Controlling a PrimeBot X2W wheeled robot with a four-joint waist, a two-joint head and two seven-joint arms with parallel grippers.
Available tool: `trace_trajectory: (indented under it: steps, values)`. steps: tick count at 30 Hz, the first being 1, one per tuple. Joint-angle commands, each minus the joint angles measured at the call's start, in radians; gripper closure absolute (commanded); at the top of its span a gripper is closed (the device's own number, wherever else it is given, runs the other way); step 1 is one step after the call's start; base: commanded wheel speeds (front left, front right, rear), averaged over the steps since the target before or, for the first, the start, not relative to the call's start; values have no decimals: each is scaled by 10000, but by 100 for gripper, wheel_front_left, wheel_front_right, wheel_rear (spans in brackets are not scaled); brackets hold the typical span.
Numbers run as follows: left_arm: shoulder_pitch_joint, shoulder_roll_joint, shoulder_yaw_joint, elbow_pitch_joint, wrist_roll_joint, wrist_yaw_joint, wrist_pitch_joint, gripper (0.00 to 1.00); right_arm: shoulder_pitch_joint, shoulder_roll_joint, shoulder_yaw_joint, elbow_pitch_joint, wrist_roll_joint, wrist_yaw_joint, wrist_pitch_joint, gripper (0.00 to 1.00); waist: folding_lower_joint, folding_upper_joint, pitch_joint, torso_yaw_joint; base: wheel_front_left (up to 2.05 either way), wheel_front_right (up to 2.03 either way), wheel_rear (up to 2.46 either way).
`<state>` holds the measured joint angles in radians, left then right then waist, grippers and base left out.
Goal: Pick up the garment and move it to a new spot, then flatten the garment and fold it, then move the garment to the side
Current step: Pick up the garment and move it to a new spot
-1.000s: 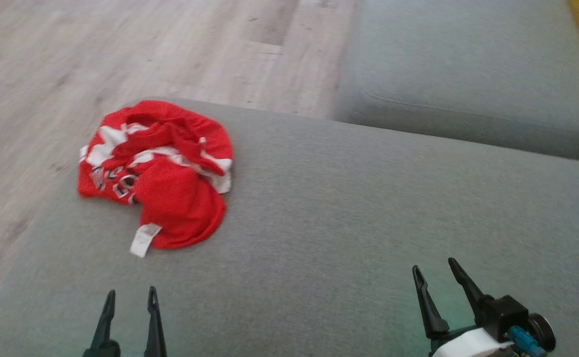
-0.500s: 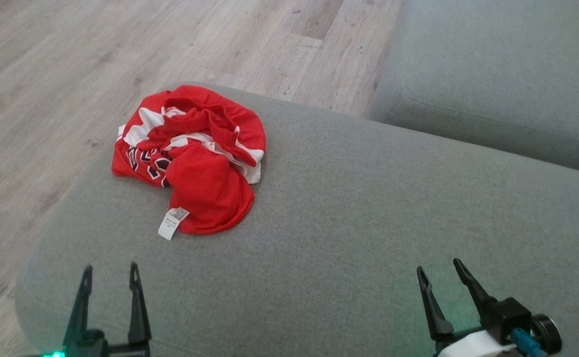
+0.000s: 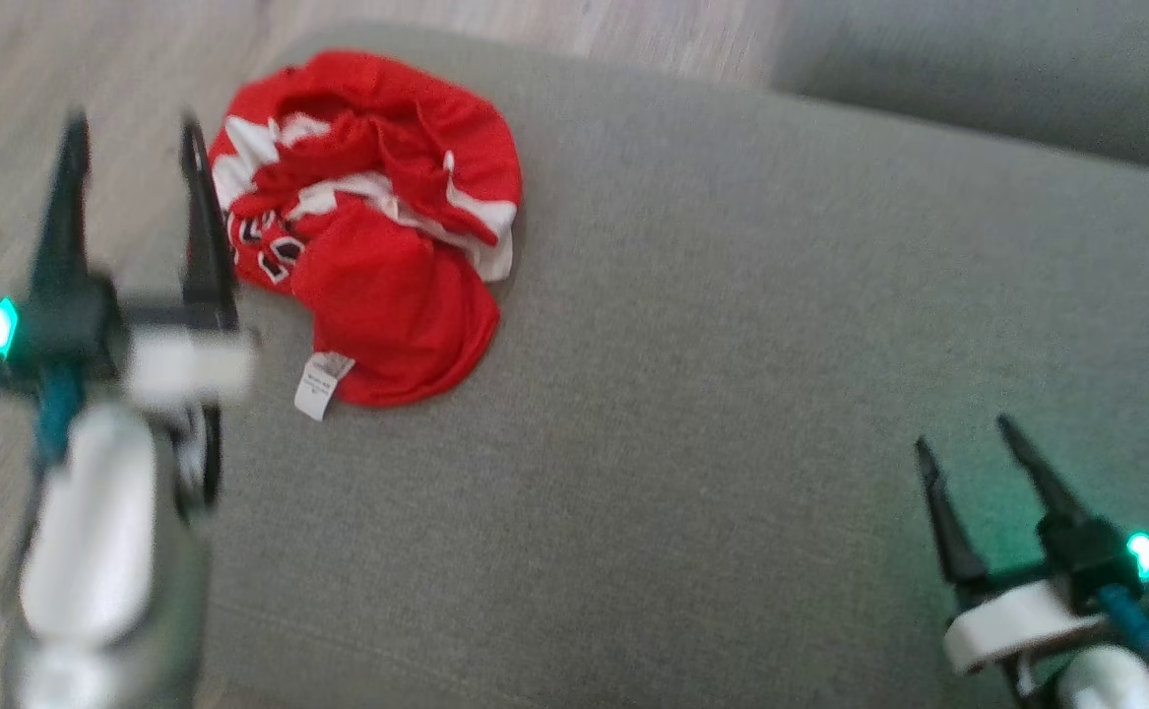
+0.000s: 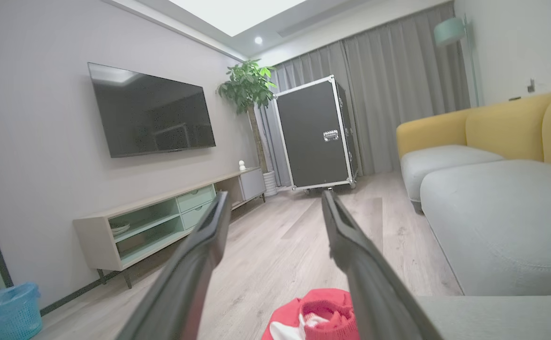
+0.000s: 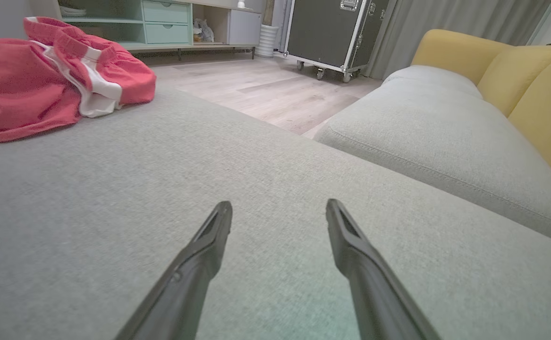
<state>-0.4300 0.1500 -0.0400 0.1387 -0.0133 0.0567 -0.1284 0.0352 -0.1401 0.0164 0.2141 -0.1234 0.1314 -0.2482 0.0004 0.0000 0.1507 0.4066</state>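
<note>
Crumpled red garment (image 3: pixel 377 226) lies at the far left corner of the grey sofa cushion (image 3: pixel 692 354), close to its edge. Left gripper (image 3: pixel 131 133), fingers apart, hovers just left of the garment. Right gripper (image 3: pixel 963 438), also apart, is well away. Risk: a clumsy descent could nudge the cloth off the edge onto the floor. Blue basket (image 4: pixel 6 309): contents cannot be told.

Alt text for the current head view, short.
A crumpled red-and-white garment lies at the far left corner of a grey cushion, white tag at its near edge. The left gripper, open and blurred, is at the garment's left edge; the right gripper, open, is over bare cushion at lower right.
</note>
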Motion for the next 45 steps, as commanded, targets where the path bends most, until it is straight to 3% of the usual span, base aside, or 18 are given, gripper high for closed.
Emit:
trace_trajectory:
  steps: [1, 6, 11, 18, 22, 23, 24, 34, 39, 45]
  values:
    - [-689, 375, 374, 82, -59, -50, 169, 0, -364, -258, 178, -405, -33, -7, -136, 0, -4, 0, 879, 58, 0, 0, 0]
    - [-3744, 376, 238, 2981, -492, -577, 1654, 0, -646, -1141, 0, -1161, -68, -7, -136, 0, -4, 0, 2203, 19, 0, 0, 0]
    - [-5912, 533, 472, 5735, -735, -376, 3271, 0, -815, -1781, -19, -1826, 27, -7, -136, 0, -4, 0, 3219, -243, 0, 0, 0]
    - [-6832, 871, 891, 8277, -1087, 98, 4680, 0, -921, -2079, -205, -2266, 117, -7, -136, 0, -4, 0, 3855, -575, 0, 0, 0]
    - [-7008, 961, 1100, 8827, -1372, 44, 4291, 0, -1007, -2101, -390, -2397, 152, -7, -136, 0, -4, 0, 4094, -655, 0, 0, 0]
    - [-7056, 973, 1114, 8873, -1406, 12, 4040, 87, -1009, -2096, -424, -2421, 157, -7, -136, 0, -4, 0, 4120, -650, 0, 0, 0]
    - [-7106, 997, 1097, 8919, -1411, -38, 3802, 100, -1021, -2093, -425, -2471, 176, -7, -136, 0, -4, 0, 4134, -648, 0, 0, 0]
    - [-7996, 1395, 440, 8788, -981, -677, 1774, 100, -1202, -1527, -193, -2242, 244, -7, -136, 0, -4, 0, 3068, -941, 0, 0, 0]
    - [-8737, 1599, -341, 8439, -369, -1045, 1381, 100, -1533, -858, 127, -1865, 266, -7, -136, 0, -4, 0, 2017, -1604, 0, 0, 0]
    - [-9573, 1323, -1147, 7694, -54, -1511, 1290, 100, -1676, 15, 486, -1481, 335, -7, -136, 0, -4, 0, 881, -2818, 0, 0, 0]
